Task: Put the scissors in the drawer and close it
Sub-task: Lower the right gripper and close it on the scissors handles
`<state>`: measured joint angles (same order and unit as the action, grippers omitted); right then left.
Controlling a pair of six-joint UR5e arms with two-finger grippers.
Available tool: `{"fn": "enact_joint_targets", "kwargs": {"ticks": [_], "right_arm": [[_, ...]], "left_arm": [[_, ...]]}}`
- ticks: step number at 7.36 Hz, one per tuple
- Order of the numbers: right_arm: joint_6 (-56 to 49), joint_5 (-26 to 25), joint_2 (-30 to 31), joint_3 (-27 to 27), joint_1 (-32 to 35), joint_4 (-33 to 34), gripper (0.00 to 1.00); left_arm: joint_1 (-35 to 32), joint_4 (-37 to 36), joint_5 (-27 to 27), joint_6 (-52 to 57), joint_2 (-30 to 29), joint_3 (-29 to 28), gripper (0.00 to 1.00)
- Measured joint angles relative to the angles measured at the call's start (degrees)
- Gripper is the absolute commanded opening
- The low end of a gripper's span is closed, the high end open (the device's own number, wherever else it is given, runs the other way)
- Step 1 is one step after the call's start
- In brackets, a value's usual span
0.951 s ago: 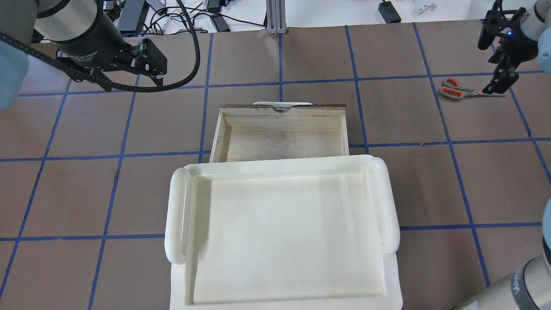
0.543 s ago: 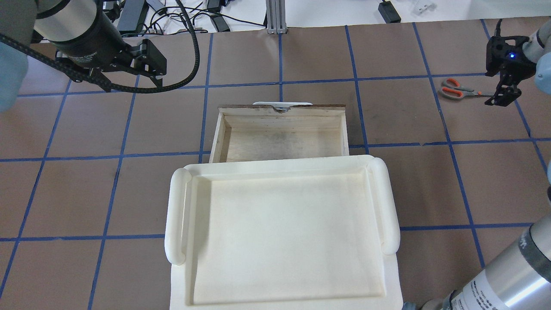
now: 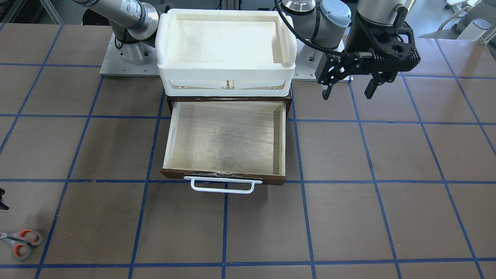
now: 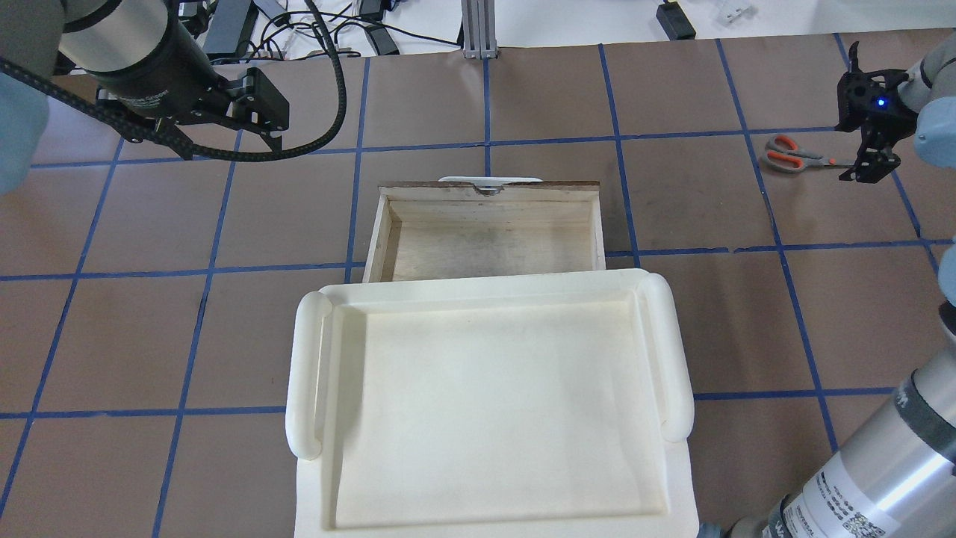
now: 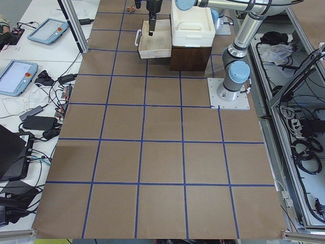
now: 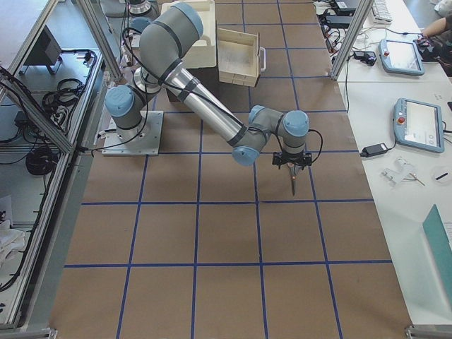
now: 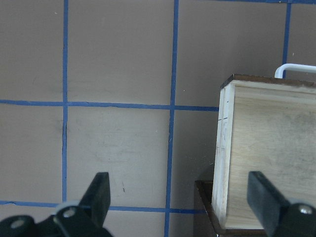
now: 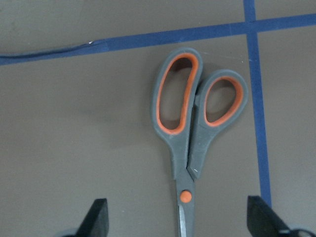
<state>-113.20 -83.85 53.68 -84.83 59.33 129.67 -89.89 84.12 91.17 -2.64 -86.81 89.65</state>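
Observation:
The scissors [image 4: 793, 158], grey handles with orange-lined loops, lie flat on the brown table at the far right, blades pointing right. They also show in the front view [image 3: 21, 239]. In the right wrist view the scissors [image 8: 191, 123] fill the middle. My right gripper [image 8: 180, 222] is open, with its fingers on either side of the blades just past the pivot. It holds nothing. In the overhead view it [image 4: 868, 166] hangs over the blade end. The drawer [image 4: 489, 243] is pulled out and empty. My left gripper [image 3: 347, 91] is open and empty, left of the drawer.
A white foam tray [image 4: 306, 373] sits on the dark cabinet above the drawer. The drawer's white bar handle [image 3: 223, 186] points away from the robot. The drawer's side wall [image 7: 224, 158] shows in the left wrist view. Cables lie beyond the table's far edge.
My right gripper has turned and come down over the scissors' blade end. The scissors, the drawer and my left arm have not moved.

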Motion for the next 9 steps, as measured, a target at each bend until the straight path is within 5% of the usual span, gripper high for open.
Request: {"fn": "enact_joint_targets", "kwargs": {"ticks": [9], "right_arm": [[-3.1, 1.0, -5.2, 3.1, 0.1, -0.1, 0.98]], "left_arm": [[0.3, 0.1, 0.1, 0.1, 0.1, 0.0, 1.00]]}}
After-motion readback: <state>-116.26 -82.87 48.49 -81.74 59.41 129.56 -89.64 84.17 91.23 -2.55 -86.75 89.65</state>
